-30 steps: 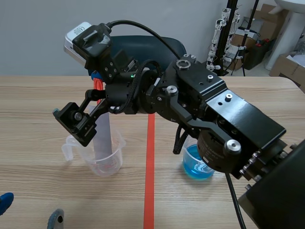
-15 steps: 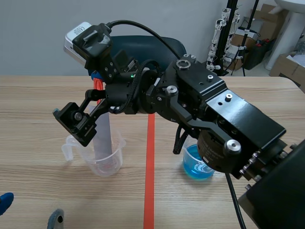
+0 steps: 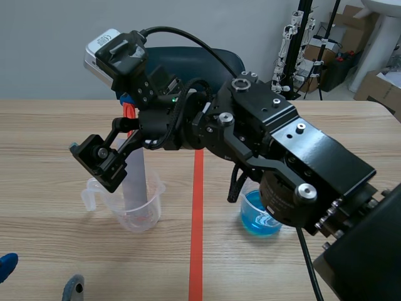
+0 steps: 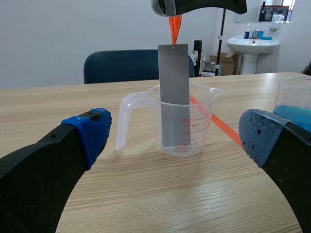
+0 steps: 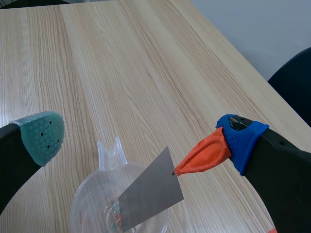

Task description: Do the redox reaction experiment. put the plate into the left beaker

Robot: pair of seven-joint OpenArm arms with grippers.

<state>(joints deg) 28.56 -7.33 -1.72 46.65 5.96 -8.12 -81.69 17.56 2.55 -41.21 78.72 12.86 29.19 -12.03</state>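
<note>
A grey metal plate (image 3: 134,182) hangs upright from an orange ribbon (image 5: 204,153), its lower end inside the clear left beaker (image 3: 136,212). My right gripper (image 3: 113,135) reaches over from the right and hovers above that beaker, fingers wide apart. The ribbon clings to the blue pad of one finger (image 5: 240,138). In the right wrist view the plate (image 5: 148,196) dips into the beaker (image 5: 92,204) below the gripper (image 5: 141,136). My left gripper (image 4: 175,136) is open, low and short of the beaker (image 4: 194,131), facing the plate (image 4: 173,92).
A second beaker with blue liquid (image 3: 254,216) stands right of the orange-red tape line, under the right arm. A dark chair (image 4: 121,65) is behind the table's far edge. The left gripper's fingertips (image 3: 72,288) show at the near left edge.
</note>
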